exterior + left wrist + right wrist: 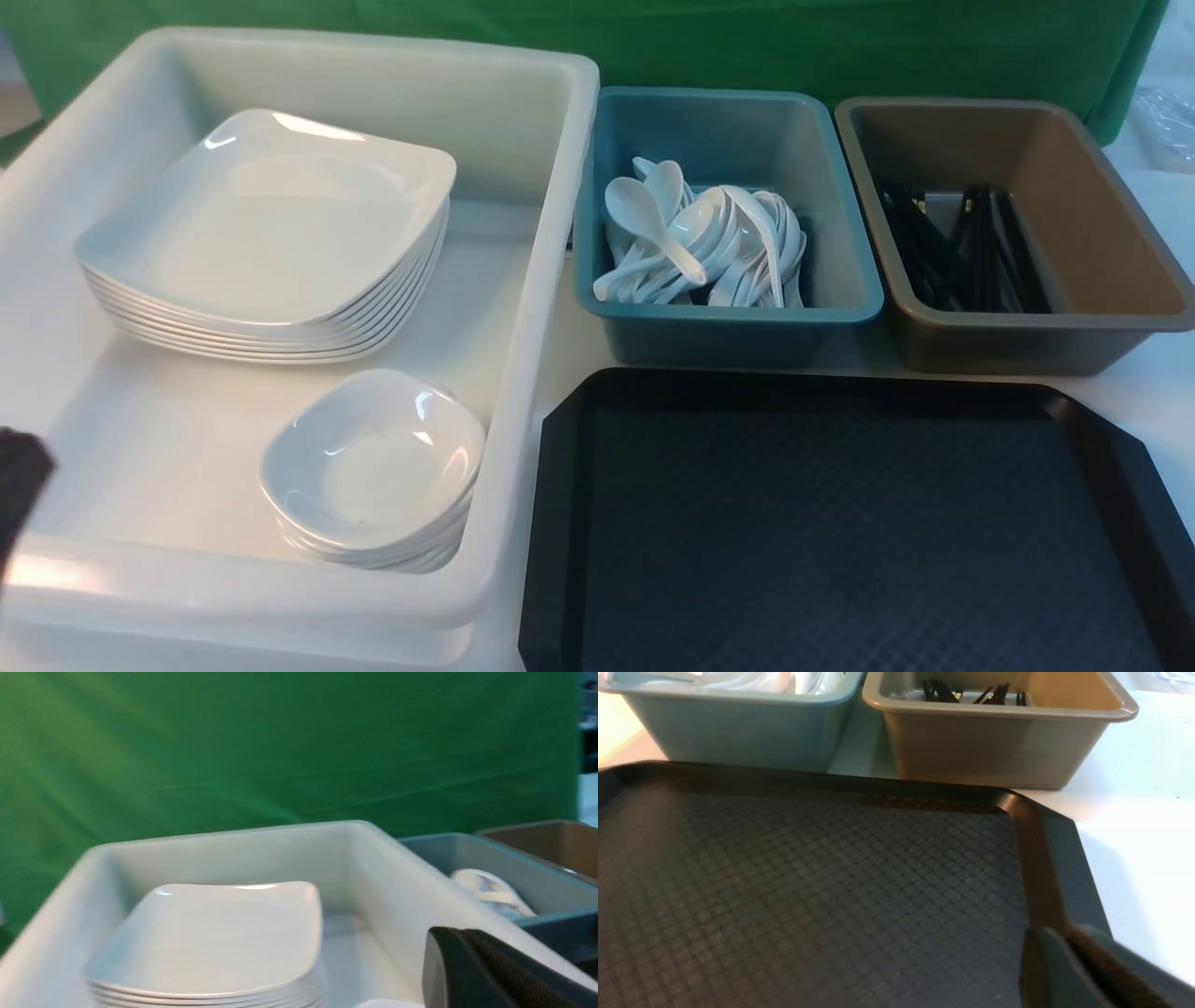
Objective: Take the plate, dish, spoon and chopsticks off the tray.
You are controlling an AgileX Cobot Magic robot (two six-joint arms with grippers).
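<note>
The black tray [840, 541] [808, 882] lies at the front right with nothing on it. A white plate [271, 215] [210, 933] tops a stack inside the white tub. A small white dish [373, 457] tops a second stack nearer the tub's front. White spoons [700, 243] [490, 891] are heaped in the teal bin. Black chopsticks [962, 252] [966, 693] lie in the brown bin. My left gripper [19, 485] [462, 933] is shut and empty at the tub's front left. My right gripper [1066, 933] hangs over the tray's right rim, pads together, holding nothing.
The white tub [551, 280] fills the left side. Behind the tray stand the teal bin [728, 315] and, to its right, the brown bin [1046, 322]. A green cloth hangs at the back. The table top is white.
</note>
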